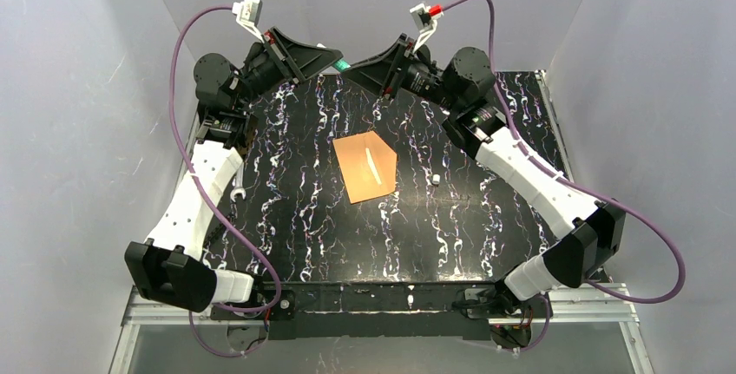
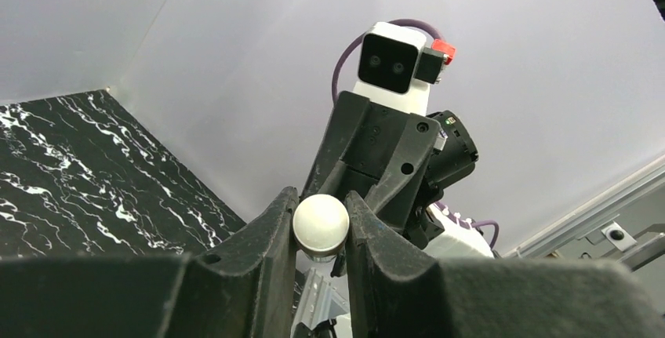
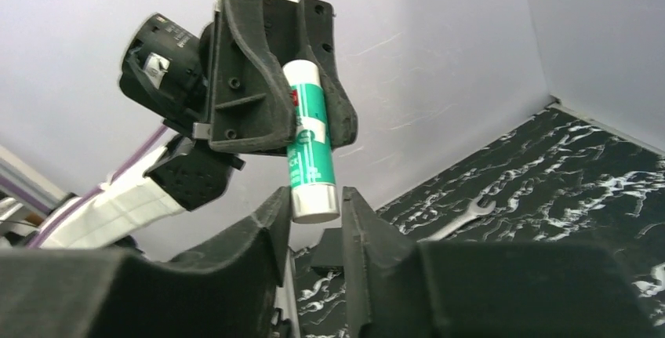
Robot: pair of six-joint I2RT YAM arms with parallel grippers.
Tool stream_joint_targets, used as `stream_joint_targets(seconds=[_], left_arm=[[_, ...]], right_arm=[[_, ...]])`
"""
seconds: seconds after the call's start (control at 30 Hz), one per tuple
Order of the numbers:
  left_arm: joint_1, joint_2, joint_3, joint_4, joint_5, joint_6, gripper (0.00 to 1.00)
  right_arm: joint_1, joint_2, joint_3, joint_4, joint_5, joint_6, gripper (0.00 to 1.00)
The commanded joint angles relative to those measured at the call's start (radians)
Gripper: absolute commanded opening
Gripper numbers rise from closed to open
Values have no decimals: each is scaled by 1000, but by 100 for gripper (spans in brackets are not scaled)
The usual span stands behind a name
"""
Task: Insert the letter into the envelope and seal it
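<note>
The orange envelope (image 1: 369, 166) lies flat mid-table, flap open, with a pale strip (image 1: 373, 164) across it. The letter is out of view. Both arms meet above the table's far edge. My left gripper (image 1: 332, 59) (image 2: 321, 212) is shut on a green-and-white glue stick (image 1: 342, 64) (image 3: 310, 142), whose round end (image 2: 320, 224) shows between its fingers. My right gripper (image 1: 353, 68) (image 3: 315, 205) faces it, its fingertips closed round the stick's silver end (image 3: 315, 206).
A small wrench (image 1: 240, 192) (image 3: 463, 216) lies on the black marbled table (image 1: 304, 218) near the left arm. A tiny white object (image 1: 434, 180) sits right of the envelope. Grey walls enclose the table on three sides.
</note>
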Motion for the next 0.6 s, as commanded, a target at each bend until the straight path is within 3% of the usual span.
stream_joint_targets(seconds=[0.0, 0.1, 0.13, 0.2, 0.3, 0.47, 0.57], left_arm=[[1, -36, 6, 44, 8, -23, 0], [0, -46, 11, 44, 36, 35, 0], [0, -52, 13, 44, 53, 78, 0], [0, -51, 23, 77, 91, 181, 0], [0, 4, 102, 182, 166, 238, 0], [1, 157, 317, 345, 356, 119, 0], [0, 187, 372, 404, 403, 85, 0]], right_arm=[[-5, 4, 21, 105, -13, 87, 27], [-4, 10, 20, 182, -24, 175, 3], [-5, 14, 25, 203, -29, 219, 1], [-5, 24, 24, 266, -43, 350, 1], [-6, 36, -29, 511, -47, 586, 1], [-5, 75, -77, 892, 8, 904, 1], [-6, 106, -78, 1038, 64, 1041, 1]])
